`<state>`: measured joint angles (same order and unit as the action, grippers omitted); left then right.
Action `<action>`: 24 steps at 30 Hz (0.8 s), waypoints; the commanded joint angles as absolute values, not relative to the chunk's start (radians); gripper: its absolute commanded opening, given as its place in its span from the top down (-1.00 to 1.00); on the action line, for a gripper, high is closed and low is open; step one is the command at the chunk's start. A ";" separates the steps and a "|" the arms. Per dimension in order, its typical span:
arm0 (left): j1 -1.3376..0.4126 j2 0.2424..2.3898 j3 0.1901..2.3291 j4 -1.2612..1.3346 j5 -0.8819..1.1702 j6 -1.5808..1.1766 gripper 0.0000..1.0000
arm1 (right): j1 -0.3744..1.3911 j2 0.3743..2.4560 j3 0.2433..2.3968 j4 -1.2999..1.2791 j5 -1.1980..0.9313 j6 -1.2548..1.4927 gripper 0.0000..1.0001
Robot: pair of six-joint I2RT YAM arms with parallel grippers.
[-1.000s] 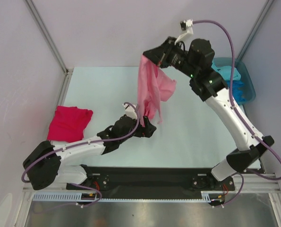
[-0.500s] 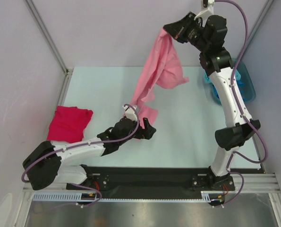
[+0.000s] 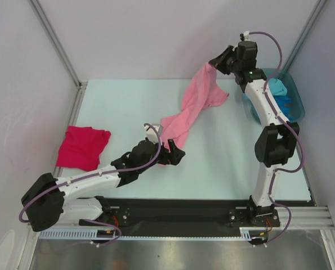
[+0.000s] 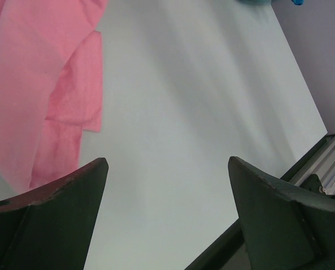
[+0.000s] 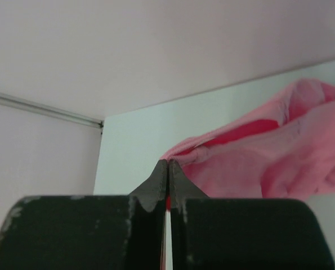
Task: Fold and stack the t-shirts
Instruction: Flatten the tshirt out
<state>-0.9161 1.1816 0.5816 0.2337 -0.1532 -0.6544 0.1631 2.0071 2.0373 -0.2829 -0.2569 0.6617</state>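
Between lilac walls (image 3: 156,34), right gripper (image 3: 213,63) pinches pink t-shirt (image 3: 198,98) over pale table (image 3: 122,107); left gripper (image 3: 176,153) gapes empty

The right gripper (image 3: 215,63) holds the pink t-shirt (image 3: 200,94) aloft, its tail draping beside the left gripper (image 3: 176,155).

Top view: fixed high behind the near edge, looking down on the whole desk (image 3: 128,101) from afar.
Left wrist: low and close over the desk, facing its right side between the spread left jaws.
Right wrist: raised, looking along the closed right jaws (nearly level) toward a wall (image 5: 184,39).
Shared: the pink t-shirt (image 3: 195,104) shows in all three.
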 commanded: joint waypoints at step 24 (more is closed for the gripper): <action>-0.988 1.203 0.578 0.236 -0.189 -0.661 -0.87 | 0.299 2.057 2.043 -0.170 -0.365 0.672 1.00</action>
<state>-0.9703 1.1973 0.5629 0.2222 -0.1589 -0.6552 0.2958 2.0892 1.9587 -0.2535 -0.3256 0.6556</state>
